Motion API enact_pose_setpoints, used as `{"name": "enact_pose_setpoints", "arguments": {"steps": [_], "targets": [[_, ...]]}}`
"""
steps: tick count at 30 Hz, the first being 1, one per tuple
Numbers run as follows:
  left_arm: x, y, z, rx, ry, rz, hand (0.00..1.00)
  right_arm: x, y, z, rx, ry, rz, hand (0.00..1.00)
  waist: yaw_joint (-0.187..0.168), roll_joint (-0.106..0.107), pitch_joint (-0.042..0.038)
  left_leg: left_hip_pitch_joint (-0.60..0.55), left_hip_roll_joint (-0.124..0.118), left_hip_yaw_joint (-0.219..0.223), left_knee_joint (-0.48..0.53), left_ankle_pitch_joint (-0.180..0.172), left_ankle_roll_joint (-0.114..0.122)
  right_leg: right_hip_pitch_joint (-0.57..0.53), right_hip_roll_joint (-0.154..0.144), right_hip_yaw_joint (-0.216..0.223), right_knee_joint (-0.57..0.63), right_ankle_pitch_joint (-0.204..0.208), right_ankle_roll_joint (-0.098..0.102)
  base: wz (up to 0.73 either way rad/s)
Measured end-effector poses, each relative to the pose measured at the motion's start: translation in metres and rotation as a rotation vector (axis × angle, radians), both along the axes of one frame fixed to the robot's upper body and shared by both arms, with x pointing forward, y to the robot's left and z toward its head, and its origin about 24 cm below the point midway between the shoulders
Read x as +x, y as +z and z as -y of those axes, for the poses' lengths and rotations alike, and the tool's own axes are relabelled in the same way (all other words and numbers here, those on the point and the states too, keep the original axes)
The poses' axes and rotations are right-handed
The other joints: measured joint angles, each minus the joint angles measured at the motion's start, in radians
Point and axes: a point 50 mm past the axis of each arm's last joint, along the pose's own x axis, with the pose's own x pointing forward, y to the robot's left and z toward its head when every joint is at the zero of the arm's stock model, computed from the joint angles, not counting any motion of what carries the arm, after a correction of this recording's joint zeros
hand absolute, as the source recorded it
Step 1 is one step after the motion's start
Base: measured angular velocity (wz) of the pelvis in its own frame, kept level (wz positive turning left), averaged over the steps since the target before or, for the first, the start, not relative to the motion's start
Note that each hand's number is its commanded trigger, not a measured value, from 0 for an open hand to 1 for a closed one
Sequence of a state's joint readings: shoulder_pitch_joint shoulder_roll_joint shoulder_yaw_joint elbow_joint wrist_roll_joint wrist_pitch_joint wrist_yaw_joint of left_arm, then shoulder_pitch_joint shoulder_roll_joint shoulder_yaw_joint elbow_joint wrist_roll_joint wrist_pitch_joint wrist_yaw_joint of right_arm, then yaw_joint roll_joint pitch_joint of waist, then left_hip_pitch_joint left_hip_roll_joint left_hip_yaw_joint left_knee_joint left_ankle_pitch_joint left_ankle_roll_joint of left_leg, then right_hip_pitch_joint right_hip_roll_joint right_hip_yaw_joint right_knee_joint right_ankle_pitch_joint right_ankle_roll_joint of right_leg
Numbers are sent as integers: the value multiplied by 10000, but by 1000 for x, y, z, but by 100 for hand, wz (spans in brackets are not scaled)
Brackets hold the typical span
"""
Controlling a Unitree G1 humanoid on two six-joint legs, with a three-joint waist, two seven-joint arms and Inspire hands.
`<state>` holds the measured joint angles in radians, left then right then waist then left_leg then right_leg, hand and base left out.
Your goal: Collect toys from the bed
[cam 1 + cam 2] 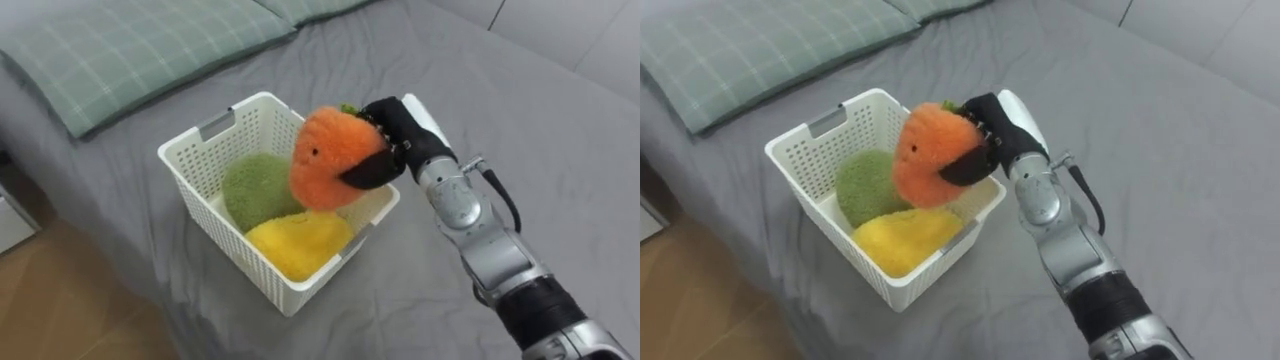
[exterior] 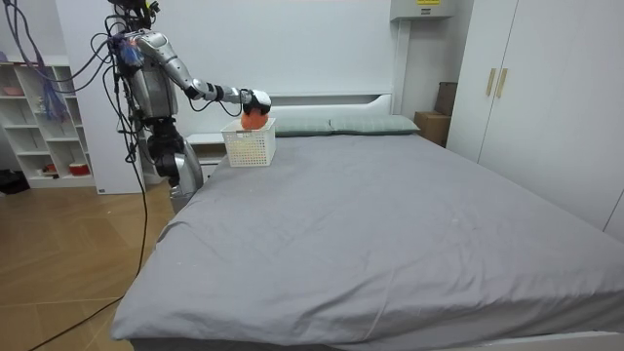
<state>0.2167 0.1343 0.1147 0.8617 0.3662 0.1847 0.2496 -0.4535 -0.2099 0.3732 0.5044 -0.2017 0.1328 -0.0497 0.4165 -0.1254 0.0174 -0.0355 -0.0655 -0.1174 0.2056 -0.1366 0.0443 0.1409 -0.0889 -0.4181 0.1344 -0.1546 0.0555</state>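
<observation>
Robot: stands at the side of the bed [image 1: 540, 140] near its head end, on the room view's left, with its right arm stretched out over the mattress.
Right robot hand [image 1: 395, 135]: clamped on the orange toy [image 1: 330, 160]. The dark thumb crosses the toy's front and the fingers curl over its top and back, so the soft ball is squeezed from two sides and seems unlikely to slip.
Orange toy: held in the air above the basket [image 1: 180, 143], over its far right corner. It sits higher than the rim, probably so that it clears the wall before it is lowered.
Basket: white and slatted, standing on the grey cover near the bed's edge, just beside the pillow [image 1: 130, 50]. There it is within reach of the arm.
Green toy [image 1: 258, 188]: already inside, against the back of the basket.
Yellow toy [image 1: 298, 243]: already inside, at the front and touching the green one.
Step in hand: judged to be the drop of the orange toy. The two toys below leave room mostly on top of them.
Risk: the toy hangs close to the right rim, so a release here could bounce it out onto the cover.
</observation>
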Motion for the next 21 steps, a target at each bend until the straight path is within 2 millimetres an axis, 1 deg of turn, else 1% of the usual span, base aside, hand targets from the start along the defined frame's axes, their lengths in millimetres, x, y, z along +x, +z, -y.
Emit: {"name": "enact_pose_setpoints", "arguments": {"steps": [1,4,6,8,13,21], "targets": [[0,0,0,3,9,-31,0,-1,-6,3,-91,-119,-254,0,53,-21,-4,-61,-5,-47,16,9,-6,-33,-1,-43,-2,-1,2,10],[-2,0,0,11,37,-92,0,-3,-15,7,-220,-302,-646,0,163,-67,14,-90,-14,-81,17,34,-16,-68,-2,-108,-1,-1,2,4],[-1,0,0,23,33,-28,0,-3,-18,9,-267,-363,-760,0,231,-124,23,-154,-13,-90,27,38,-23,-94,-2,-190,-2,-1,2,3],[3,1,0,8,1,78,0,-3,-19,10,-275,-386,-778,0,246,-175,37,-224,-16,-143,114,35,-26,-141,9,-236,-1,-1,2,7],[14,2,3,-17,-61,362,0,-4,-21,9,-274,-411,-878,0,269,-171,58,-217,-19,-144,166,35,-25,-74,9,-205,8,-1,1,0],[14,2,3,-15,-55,370,0,-4,-22,10,-273,-400,-909,0,242,-146,82,-205,-16,-149,184,37,-31,-52,29,-11,6,-1,1,0]]}}
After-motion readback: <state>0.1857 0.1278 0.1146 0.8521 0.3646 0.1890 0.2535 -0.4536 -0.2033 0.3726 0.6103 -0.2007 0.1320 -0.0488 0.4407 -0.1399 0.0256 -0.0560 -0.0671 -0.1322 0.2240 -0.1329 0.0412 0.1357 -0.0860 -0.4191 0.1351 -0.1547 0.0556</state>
